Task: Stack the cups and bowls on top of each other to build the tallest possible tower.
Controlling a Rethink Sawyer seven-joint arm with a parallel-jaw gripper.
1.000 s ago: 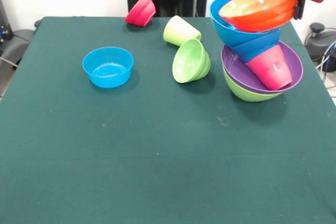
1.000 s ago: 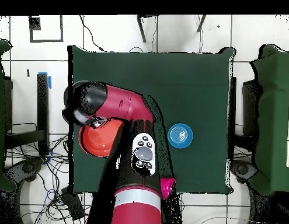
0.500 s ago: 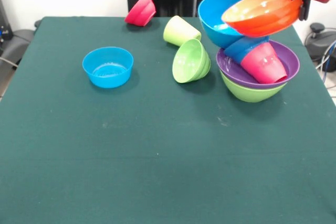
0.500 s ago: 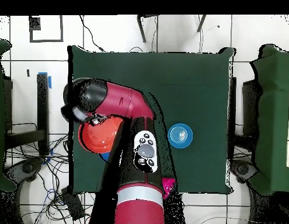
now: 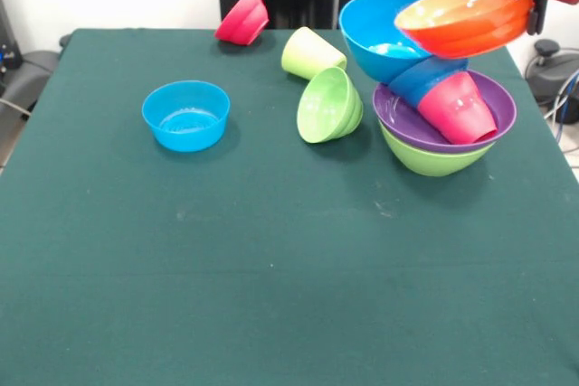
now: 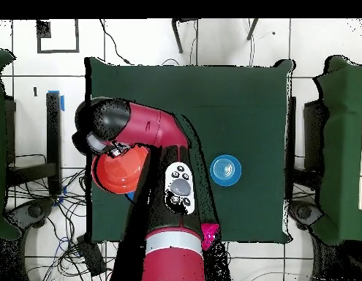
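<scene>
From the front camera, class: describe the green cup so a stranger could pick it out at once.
Start at the tower of bowls by the right edge of the green table, then look left and toward the far side. The green cup lies on its side there, just behind the small green bowl. It is paler, narrower and more tapered than that tipped bowl.

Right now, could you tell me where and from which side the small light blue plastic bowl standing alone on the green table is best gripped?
Probably by its rim, from straight above. The small light blue plastic bowl stands upright and open, apart from the other pieces, so one finger can go inside the thin wall and one outside.
</scene>
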